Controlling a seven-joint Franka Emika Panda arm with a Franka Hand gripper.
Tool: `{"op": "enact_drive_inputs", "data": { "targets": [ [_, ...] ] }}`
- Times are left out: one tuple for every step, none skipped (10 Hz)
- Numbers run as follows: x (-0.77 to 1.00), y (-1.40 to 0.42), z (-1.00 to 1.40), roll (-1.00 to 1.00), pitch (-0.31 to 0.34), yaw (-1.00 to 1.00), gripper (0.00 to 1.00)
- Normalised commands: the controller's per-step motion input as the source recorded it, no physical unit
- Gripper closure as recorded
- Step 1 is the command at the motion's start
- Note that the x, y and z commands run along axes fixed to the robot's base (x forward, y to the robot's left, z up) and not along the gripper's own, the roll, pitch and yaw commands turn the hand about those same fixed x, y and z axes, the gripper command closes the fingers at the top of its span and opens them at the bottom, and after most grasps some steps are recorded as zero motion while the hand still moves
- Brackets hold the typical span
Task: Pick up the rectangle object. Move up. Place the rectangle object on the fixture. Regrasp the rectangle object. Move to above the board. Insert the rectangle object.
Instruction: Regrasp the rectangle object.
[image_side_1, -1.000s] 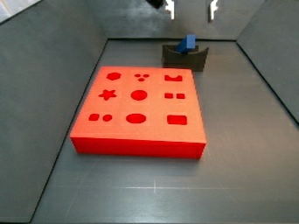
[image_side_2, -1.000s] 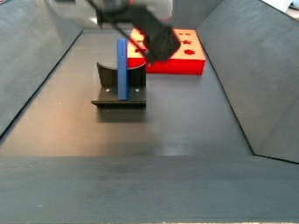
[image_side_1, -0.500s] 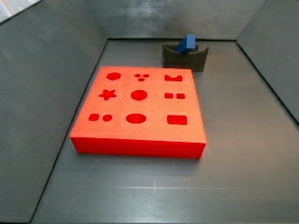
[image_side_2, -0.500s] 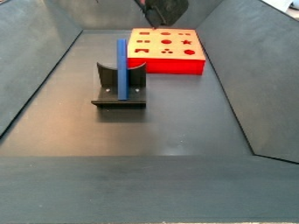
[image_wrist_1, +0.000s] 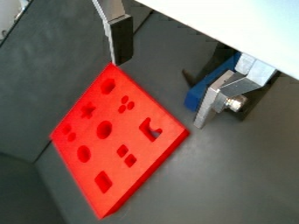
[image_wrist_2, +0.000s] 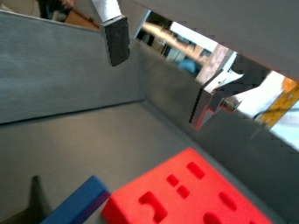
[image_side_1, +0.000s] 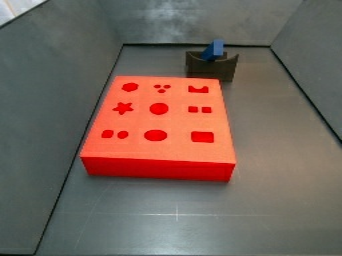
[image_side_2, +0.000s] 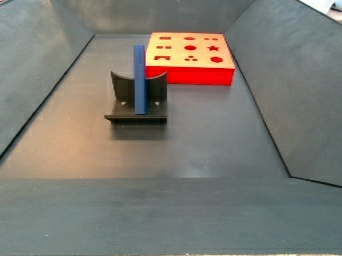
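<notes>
The gripper has risen out of both side views, where it still showed at the top edge half a second ago. Its fingers are spread apart and released, gripping nothing. Far below them lies the board. The rectangle object leans at a slant in the fixture, unchanged.

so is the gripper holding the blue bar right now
No. The blue bar leans at a slant in the fixture, and in a wrist view the gripper is high above the board with nothing between its fingers.
</notes>
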Motion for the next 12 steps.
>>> {"op": "enact_drive_inputs", "data": {
  "targets": [
    [-0.02,-0.06,0.03,1.0,0.054,0.01,0.0],
    [-0.02,-0.05,0.02,1.0,0.05,0.01,0.0],
    [-0.03,-0.04,0.02,1.0,0.047,0.01,0.0],
    [-0.03,-0.03,0.02,1.0,0.044,0.01,0.0],
    [-0.02,-0.03,0.01,1.0,0.041,0.02,0.0],
    [-0.01,-0.02,0.01,1.0,0.037,0.02,0.0],
    [-0.01,-0.02,0.01,1.0,0.034,0.02,0.0],
    [0.0,-0.02,0.01,1.0,0.032,0.02,0.0],
    [0.0,-0.02,0.01,1.0,0.033,0.02,0.0],
    [0.0,-0.02,0.01,1.0,0.037,0.02,0.0],
    [0.01,-0.02,0.01,1.0,0.043,0.03,0.0],
    [0.02,-0.02,0.01,1.0,0.053,0.03,0.0]
  ]
}}
